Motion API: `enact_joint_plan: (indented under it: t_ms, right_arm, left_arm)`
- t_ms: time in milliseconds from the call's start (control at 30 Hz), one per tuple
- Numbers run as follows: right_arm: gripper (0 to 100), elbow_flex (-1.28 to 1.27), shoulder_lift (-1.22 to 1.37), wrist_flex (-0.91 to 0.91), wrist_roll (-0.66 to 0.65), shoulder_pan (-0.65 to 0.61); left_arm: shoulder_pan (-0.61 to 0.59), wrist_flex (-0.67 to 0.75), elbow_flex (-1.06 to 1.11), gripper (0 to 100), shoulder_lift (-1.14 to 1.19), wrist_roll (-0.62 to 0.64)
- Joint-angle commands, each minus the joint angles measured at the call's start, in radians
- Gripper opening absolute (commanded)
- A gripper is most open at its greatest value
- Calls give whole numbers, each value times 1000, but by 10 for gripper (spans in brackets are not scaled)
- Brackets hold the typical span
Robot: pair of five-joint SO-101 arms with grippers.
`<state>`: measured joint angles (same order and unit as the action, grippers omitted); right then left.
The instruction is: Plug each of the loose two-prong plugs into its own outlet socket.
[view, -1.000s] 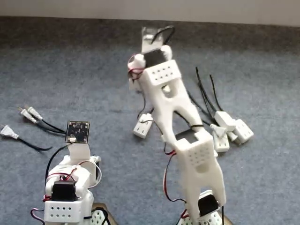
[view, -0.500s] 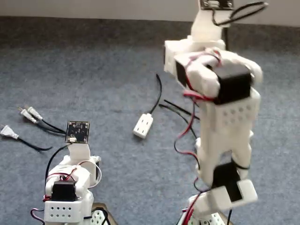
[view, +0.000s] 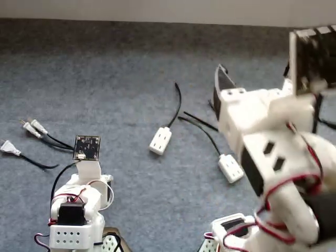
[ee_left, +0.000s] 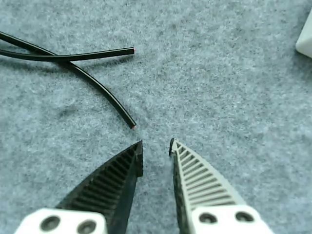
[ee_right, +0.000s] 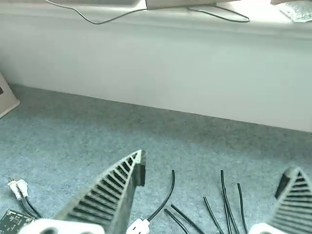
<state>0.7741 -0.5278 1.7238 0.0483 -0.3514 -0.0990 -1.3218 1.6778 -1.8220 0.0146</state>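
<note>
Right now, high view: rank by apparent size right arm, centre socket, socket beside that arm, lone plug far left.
1. right arm, inflated by nearness to the camera.
2. centre socket and socket beside the arm: look alike, unranked.
3. lone plug.

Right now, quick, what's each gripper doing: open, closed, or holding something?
Left gripper: open only a little, holding nothing.
Right gripper: wide open, holding nothing.
</note>
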Motion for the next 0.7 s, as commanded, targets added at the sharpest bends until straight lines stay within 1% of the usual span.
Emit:
enact_joint_plan:
  t_ms: [0,233,367,500,567,667]
  right_arm:
    - [401,-71,-104,31,-15,8]
    - [401,-266,-154,-24,-15,10]
    - [401,-321,-154,-120,-15,28]
    - [401,-329,-147,-202,-18,188]
    - [401,-337,-139,-265,-74,294]
    - [401,-384,-116,-378,-160,412]
  left_arm:
    - [8,-3,18,108,-5,5]
    - [8,-3,18,108,-5,5]
    - [19,-3,18,108,-5,5]
    - [76,-3,18,109,-5,5]
    - [93,-3,18,109,-5,5]
    - [101,-3,18,111,-5,5]
